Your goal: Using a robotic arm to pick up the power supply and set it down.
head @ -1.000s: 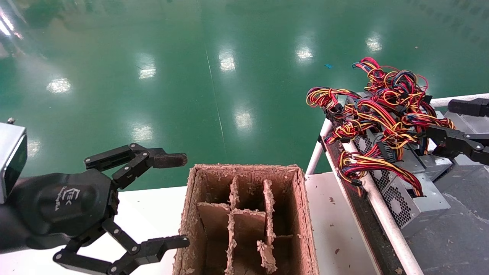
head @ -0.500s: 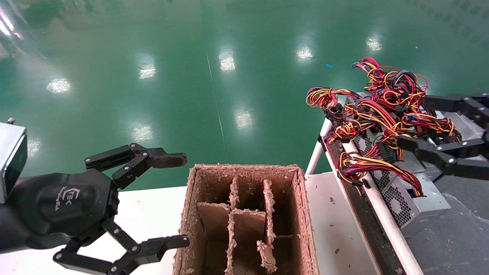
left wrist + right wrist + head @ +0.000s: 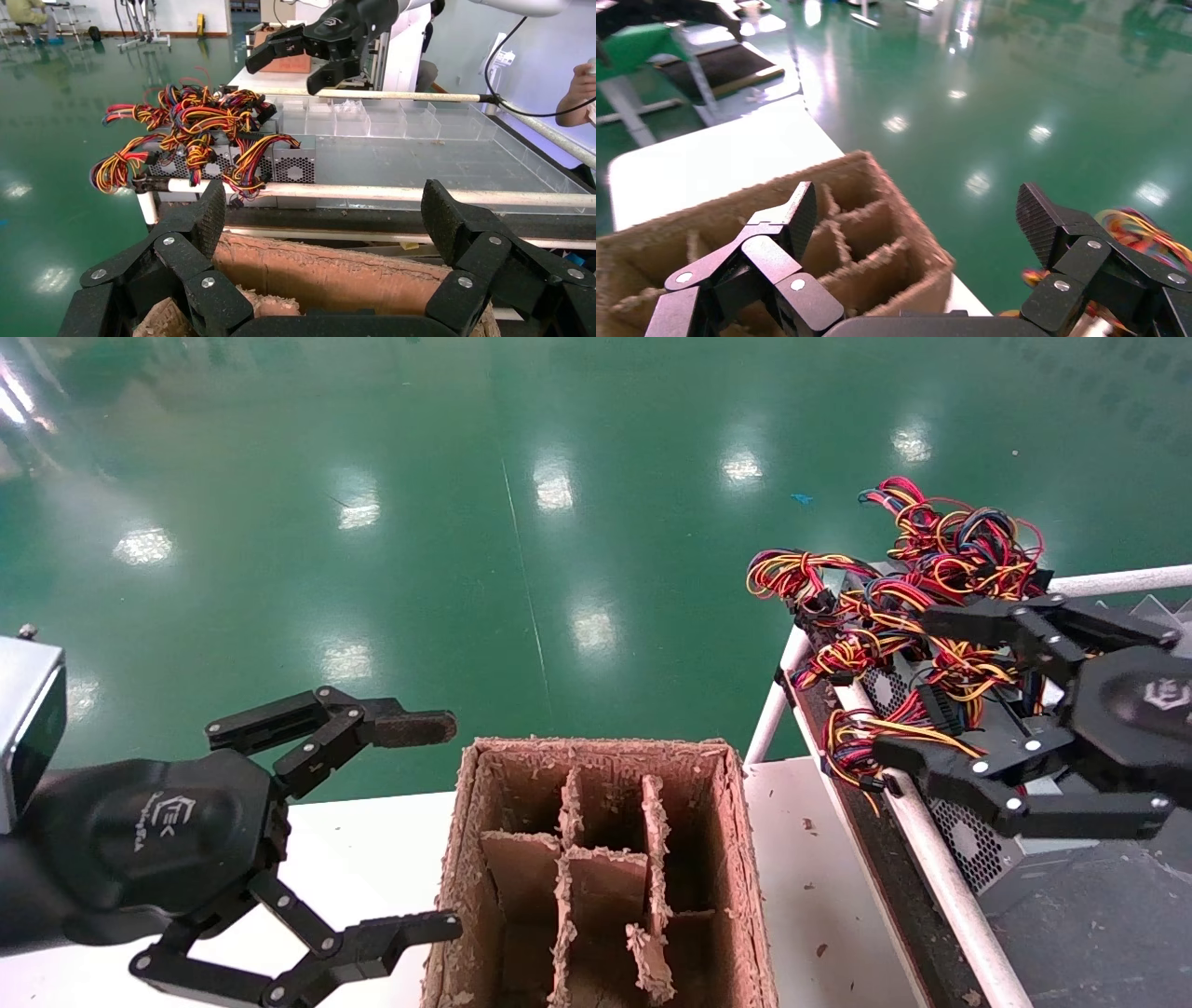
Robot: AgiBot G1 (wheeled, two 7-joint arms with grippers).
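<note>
The power supplies, a group of grey mesh-vented boxes (image 3: 973, 850), lie on the right rack under a tangle of red, yellow and black wires (image 3: 941, 537). In the left wrist view, the same boxes (image 3: 292, 165) sit behind the rail. My right gripper (image 3: 908, 686), on the robotic arm (image 3: 520, 5), hovers open just over the wires, holding nothing. Parked at the lower left beside the cardboard box, my left gripper (image 3: 438, 826) is open and empty.
A worn cardboard box (image 3: 596, 747) with dividers stands on the white table (image 3: 372, 840). A white rail (image 3: 941, 877) edges the rack. In the left wrist view, clear plastic bins (image 3: 365, 123) line the rack's far side. A person's hand (image 3: 582, 84) shows beyond. Green floor lies ahead.
My right gripper has come in from the right edge toward the left, over the wires and grey boxes, opening wider. The left gripper has not moved.
</note>
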